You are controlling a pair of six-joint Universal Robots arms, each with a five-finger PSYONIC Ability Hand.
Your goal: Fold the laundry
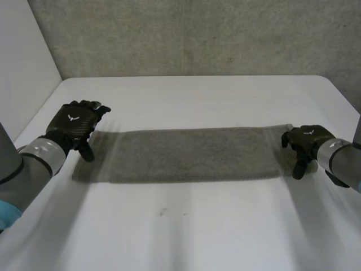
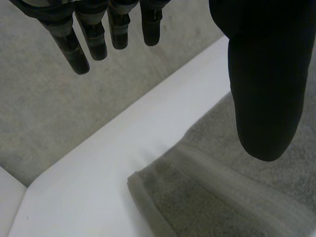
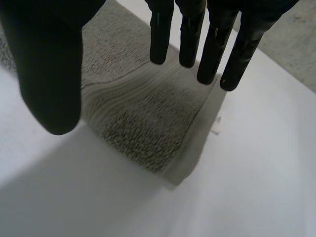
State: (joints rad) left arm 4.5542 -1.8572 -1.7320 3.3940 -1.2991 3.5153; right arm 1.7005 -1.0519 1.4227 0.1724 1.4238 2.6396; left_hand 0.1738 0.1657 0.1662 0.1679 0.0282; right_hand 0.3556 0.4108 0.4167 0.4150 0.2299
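The grey terry towel (image 1: 192, 155) lies flat on the white table (image 1: 197, 231), folded into one long, narrow strip that runs across it from one hand to the other, its long edges straight and its ends square. The head view gives the whole length and a soft, matt surface; the wrist views bring out the weave. In the right wrist view the towel (image 3: 143, 123) shows a coarse looped pile at its end, a flatter ribbed stripe (image 3: 148, 94) set a little back from the end, stacked layers at the corner, and a small white tag (image 3: 216, 126) sticking out from its edge onto the table. In the left wrist view the towel's (image 2: 222, 197) other end shows a rounded corner and a smooth hem band (image 2: 232, 180) crossing the pile. The left hand (image 1: 76, 125) is at the strip's left end; in its own view the left hand (image 2: 264, 74) is spread wide, with straight fingers (image 2: 94, 39) well apart from the thumb and nothing between them, the thumb over the towel near that corner. The right hand (image 1: 307, 141) is at the right end, and close up the right hand (image 3: 49, 64) is likewise wide, with straight fingers (image 3: 212, 49) over the towel's end and the thumb apart. The left hand does not touch the cloth; whether the right hand does cannot be told. Behind the table stands a rough, grey concrete wall (image 1: 197, 34).
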